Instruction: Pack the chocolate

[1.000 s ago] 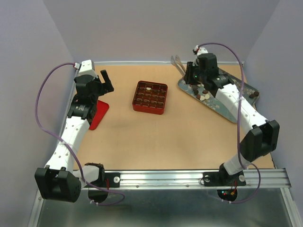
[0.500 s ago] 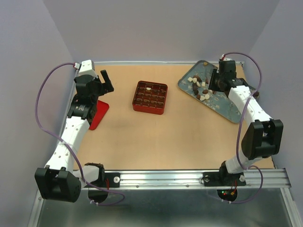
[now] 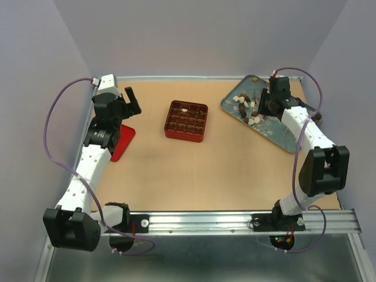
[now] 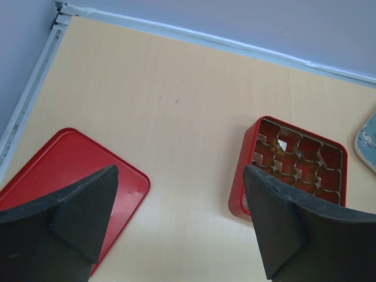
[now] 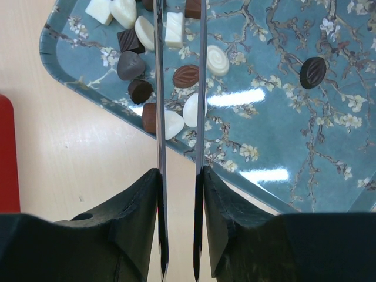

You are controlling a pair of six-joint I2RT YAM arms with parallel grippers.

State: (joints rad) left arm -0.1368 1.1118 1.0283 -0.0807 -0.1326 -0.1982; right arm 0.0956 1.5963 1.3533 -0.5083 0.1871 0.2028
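The chocolate [image 3: 248,110] lies as small dark, brown and white pieces on a blue flowered tray [image 3: 281,130] at the back right. In the right wrist view the pieces [image 5: 187,75] cluster at the tray's [image 5: 282,117] left end. My right gripper [image 5: 179,173] is shut on metal tongs [image 5: 157,88], whose two blades reach out over the pieces; their tips are out of view. My right gripper [image 3: 265,106] hangs over the tray. The red gridded box [image 3: 187,121] holds one white piece [image 4: 284,145]. My left gripper [image 4: 179,194] is open and empty, left of the box [image 4: 296,161].
A flat red lid [image 3: 123,141] lies at the left, under my left arm, and shows in the left wrist view [image 4: 64,164]. One dark piece [image 5: 313,71] lies apart on the tray. Walls close in the table at the back and sides.
My right arm has swung from the tray's far left corner to its right side, carrying the tongs, and now points them over the pieces. The left arm has not moved.
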